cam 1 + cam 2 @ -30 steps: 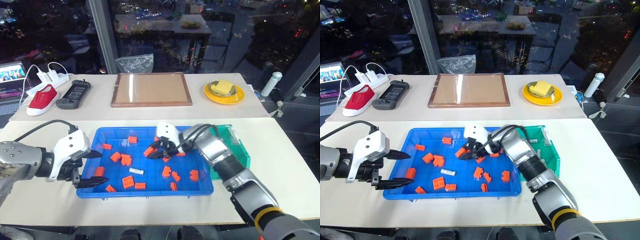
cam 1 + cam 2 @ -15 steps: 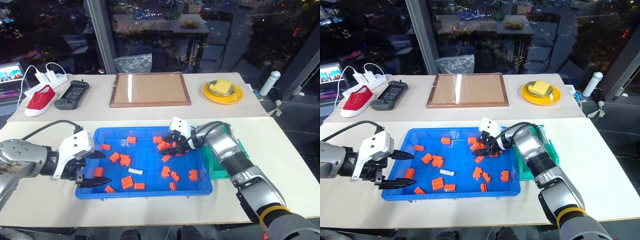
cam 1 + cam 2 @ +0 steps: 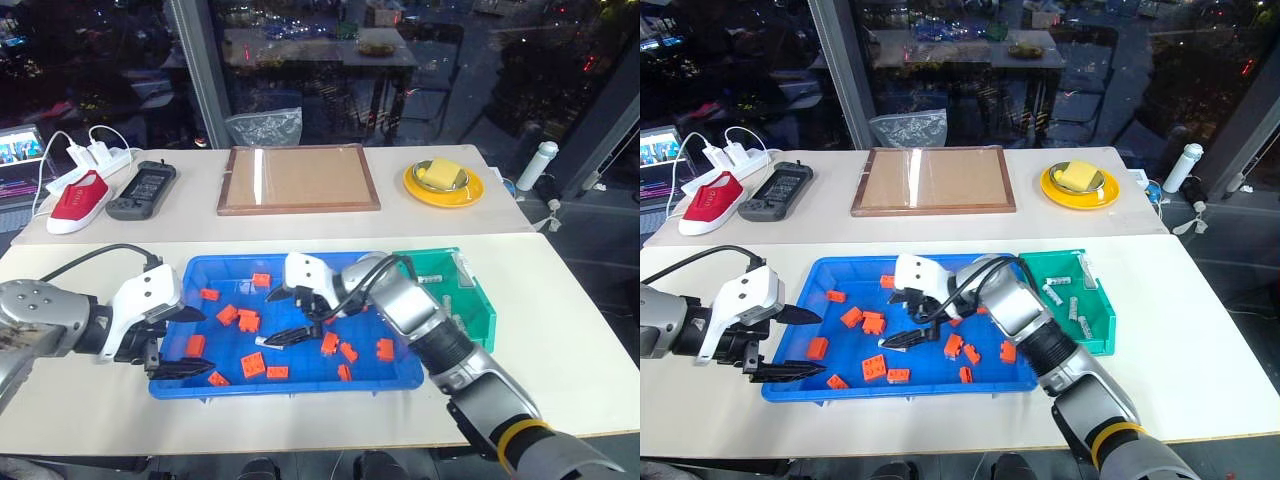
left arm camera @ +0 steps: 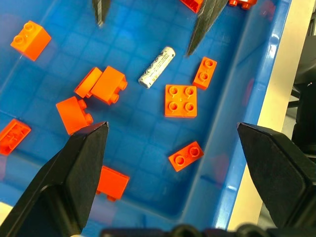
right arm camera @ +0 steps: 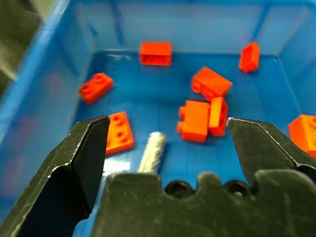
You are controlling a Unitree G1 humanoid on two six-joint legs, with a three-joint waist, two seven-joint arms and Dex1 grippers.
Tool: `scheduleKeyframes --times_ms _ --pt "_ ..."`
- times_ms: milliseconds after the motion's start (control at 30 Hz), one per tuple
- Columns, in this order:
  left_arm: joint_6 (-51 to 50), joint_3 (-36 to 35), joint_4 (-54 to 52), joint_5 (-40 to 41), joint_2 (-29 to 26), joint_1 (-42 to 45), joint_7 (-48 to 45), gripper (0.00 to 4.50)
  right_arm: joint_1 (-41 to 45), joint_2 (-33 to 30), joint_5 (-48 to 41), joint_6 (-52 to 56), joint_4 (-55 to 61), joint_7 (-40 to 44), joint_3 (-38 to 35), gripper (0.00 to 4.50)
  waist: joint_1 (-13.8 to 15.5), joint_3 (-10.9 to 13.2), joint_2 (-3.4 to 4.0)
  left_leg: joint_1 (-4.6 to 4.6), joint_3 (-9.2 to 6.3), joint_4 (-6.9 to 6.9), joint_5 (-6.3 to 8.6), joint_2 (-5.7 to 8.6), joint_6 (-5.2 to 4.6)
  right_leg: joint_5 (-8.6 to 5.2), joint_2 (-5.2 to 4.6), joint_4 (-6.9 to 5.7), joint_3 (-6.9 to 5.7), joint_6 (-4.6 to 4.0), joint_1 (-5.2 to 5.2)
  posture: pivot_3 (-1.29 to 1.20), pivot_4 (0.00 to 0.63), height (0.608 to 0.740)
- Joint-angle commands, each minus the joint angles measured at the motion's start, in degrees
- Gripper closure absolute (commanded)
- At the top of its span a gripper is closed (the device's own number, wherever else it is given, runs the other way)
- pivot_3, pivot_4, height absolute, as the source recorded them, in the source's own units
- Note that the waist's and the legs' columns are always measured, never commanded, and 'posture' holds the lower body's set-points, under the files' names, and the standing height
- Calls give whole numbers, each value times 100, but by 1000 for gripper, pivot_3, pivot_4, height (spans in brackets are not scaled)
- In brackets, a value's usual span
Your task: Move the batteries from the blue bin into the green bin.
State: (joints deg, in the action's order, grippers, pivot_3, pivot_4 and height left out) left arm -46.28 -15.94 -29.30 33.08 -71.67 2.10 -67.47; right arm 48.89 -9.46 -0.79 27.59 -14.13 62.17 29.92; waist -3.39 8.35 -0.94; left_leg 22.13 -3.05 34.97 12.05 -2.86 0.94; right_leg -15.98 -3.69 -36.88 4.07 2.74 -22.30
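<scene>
Silver battery (image 4: 157, 67) between wide right jaws, partly hidden overhead; left jaws wide too.

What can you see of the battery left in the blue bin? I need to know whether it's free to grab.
The battery is a small silver-grey cylinder with dark markings, seemingly metal. It lies flat on the blue bin floor near its front rim, among orange blocks, touching none. The open right gripper hangs just above it, fingers to either side, not yet touching.
</scene>
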Motion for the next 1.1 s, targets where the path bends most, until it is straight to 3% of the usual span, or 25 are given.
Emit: scheduleKeyframes --times_ms 33,300,400,600,733,933,1100 --pt "10 -303 -130 -28 -132 -76 -24 0 37 88 221 -163 -220 -156 168 67 6 0 0 1 0 0 0 0 0 0 0 1 0 0 0 0 150 740" --pt "-2 -371 -197 4 -111 -151 -5 0 -160 -49 488 -78 -83 -17 556 67 -30 0 0 -2 0 -2 0 0 0 0 1 -1 0 0 -1 0 150 740" --pt "21 -317 -184 32 -82 -91 6 0 -173 -29 557 -83 -106 -70 611 807 -46 0 0 -4 0 -2 0 0 0 0 1 -3 0 0 0 0 150 740" --pt "34 -241 -178 81 -55 5 39 0 -114 -133 674 -123 -8 -144 538 2843 -47 0 0 -6 -1 -3 0 -1 0 0 1 -3 0 -1 1 0 150 740" --pt "33 -155 -141 242 57 259 93 0 -28 -519 722 22 498 39 399 4183 -35 1 0 -3 -2 -2 0 0 1 -1 1 -2 0 -1 1 0 150 740" --pt "7 31 -35 526 282 915 166 0 101 -1260 -103 1020 1787 506 -566 4225 16 2 -2 8 -5 3 1 0 1 0 1 1 -1 -1 -1 0 150 740" --pt "38 427 359 661 764 1937 400 0 -43 -2592 -534 1508 2437 927 -1294 4225 106 1 -4 7 -5 5 1 1 0 -1 1 11 -1 0 6 0 150 740"
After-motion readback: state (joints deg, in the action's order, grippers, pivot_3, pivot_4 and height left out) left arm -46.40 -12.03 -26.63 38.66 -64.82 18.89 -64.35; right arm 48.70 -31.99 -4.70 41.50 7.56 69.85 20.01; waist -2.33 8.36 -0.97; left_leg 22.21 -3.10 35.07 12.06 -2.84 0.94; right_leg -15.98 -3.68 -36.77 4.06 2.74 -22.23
